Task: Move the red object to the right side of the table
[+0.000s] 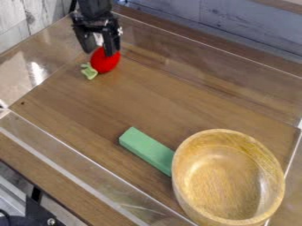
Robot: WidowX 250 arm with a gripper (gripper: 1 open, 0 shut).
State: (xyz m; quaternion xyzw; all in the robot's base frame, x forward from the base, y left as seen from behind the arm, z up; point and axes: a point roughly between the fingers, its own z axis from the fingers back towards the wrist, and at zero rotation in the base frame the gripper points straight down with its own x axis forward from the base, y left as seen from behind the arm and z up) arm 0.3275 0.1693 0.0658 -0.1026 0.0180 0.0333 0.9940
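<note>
Red object [106,61] on the table [177,101], black gripper [98,41] above, jaws open

Tabletop layout — three things and a gripper

The toy fruit [105,61] lies far left on the table [177,97], the gripper [97,40] just above it; the rectangular block [147,149] sits near front, touching the wooden bowl [229,185] on its right.

The arm [88,7] was cut off by the top edge above the gripper [97,40]. The wooden bowl [228,177] ran past the bottom edge. Contact between fingertips and red object [105,61] could not be determined.
</note>
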